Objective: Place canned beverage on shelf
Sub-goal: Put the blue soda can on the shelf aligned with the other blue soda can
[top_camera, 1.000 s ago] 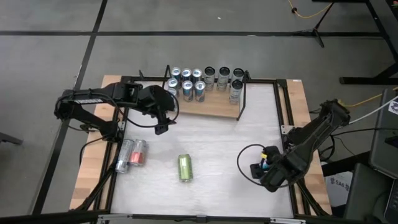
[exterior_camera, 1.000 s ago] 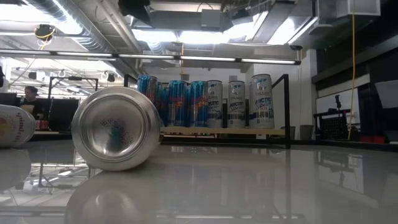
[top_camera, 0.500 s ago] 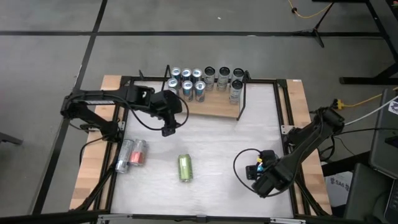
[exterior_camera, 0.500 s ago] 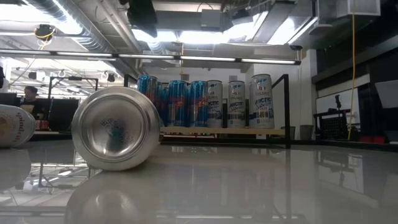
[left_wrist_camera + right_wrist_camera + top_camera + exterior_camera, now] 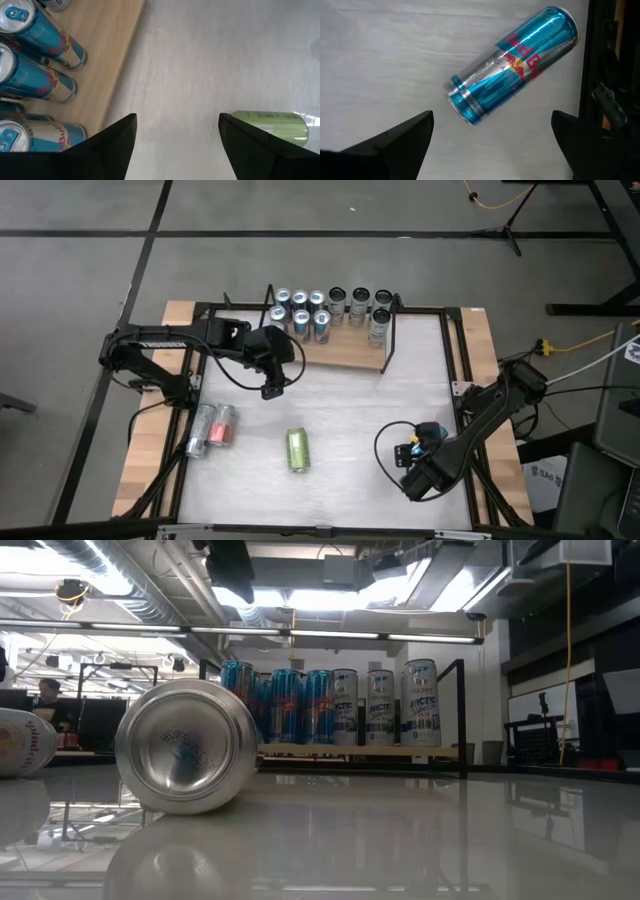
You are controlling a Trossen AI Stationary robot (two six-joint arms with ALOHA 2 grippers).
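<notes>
1. The shelf (image 5: 340, 352) sits at the table's (image 5: 350, 410) far edge, its left half crowded with upright cans (image 5: 300, 315).
2. Left gripper (image 5: 270, 385) hovers empty, fingers apart, just before the shelf's front edge.
3. Right gripper (image 5: 412, 485), spread wide, hangs over a fallen blue can (image 5: 512, 62) near the right edge.
4. A green can (image 5: 298, 448) lies mid-table; two more (image 5: 212, 430) lie by the left edge.

Grey concrete floor (image 5: 90, 220), crossed by dark seams, surrounded the glossy white counter (image 5: 350, 410). Long fluorescent ceiling lights (image 5: 330, 600) glowed among silver ducts (image 5: 150, 580); a yellow cable (image 5: 570, 650) hung down.
</notes>
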